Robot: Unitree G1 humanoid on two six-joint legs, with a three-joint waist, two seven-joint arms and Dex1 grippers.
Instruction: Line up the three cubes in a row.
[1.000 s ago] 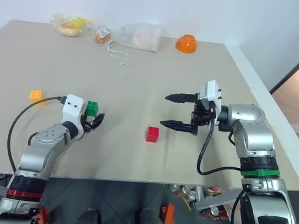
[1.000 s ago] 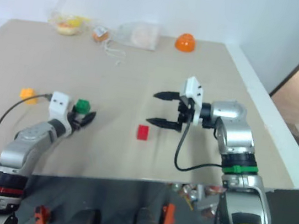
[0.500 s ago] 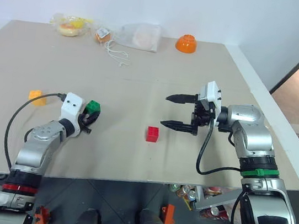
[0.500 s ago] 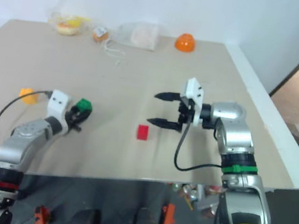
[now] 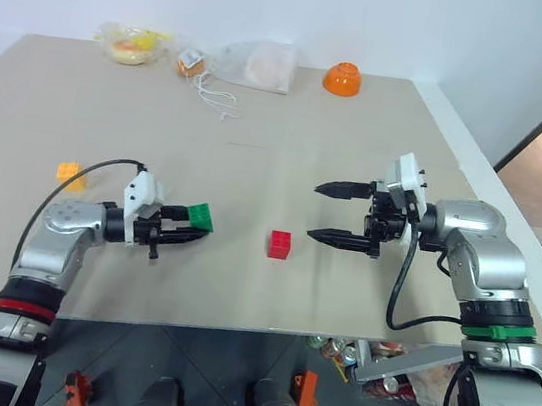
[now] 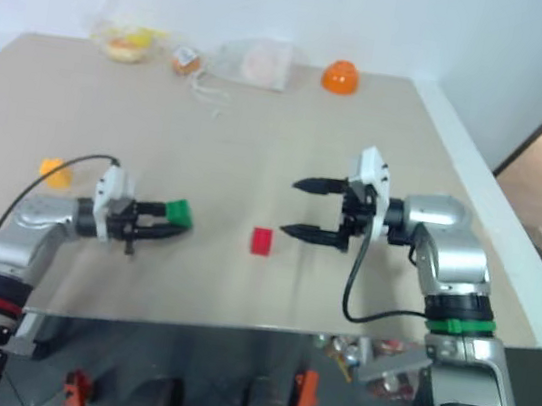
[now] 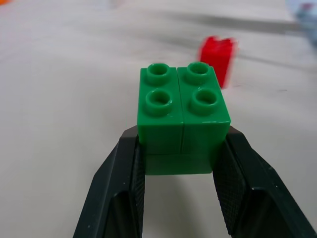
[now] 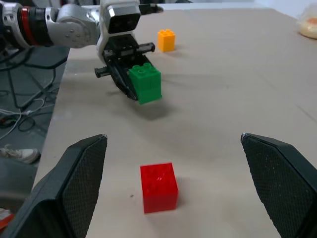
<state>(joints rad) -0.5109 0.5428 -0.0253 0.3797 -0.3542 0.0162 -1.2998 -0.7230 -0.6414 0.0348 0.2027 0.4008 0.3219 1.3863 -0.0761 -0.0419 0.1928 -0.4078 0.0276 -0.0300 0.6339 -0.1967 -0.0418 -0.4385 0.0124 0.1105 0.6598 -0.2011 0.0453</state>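
Containers: an orange bowl (image 5: 340,78) sits upside down at the far edge of the table (image 5: 278,154); its contents cannot be seen. Left of it along the same edge lie clear plastic bags (image 5: 255,64): one holds a pale round item, another (image 5: 132,44) holds yellow and orange items, too small to identify. A loose white string (image 5: 215,100) lies just in front of the bags.

Task items: the green cube (image 5: 201,217) is clamped between the fingers of the left end effector (image 5: 192,232), studs up, lifted just clear of the table on the near left. The red cube (image 5: 279,245) rests on the table near centre, between the two end effectors and touching neither. The yellow-orange cube (image 5: 70,174) sits on the table further left, apart from the others.

The right end effector (image 5: 316,210) hangs above the table right of the red cube, fingers spread wide, nothing between them.

View differences: the left wrist view shows four studs on the green cube (image 7: 183,116) and both finger pads (image 7: 131,186) pressed against its sides, with the red cube (image 7: 217,58) blurred beyond. The right wrist view shows the red cube (image 8: 158,187) between its own wide fingers, and a shadow on the table under the green cube (image 8: 145,83).
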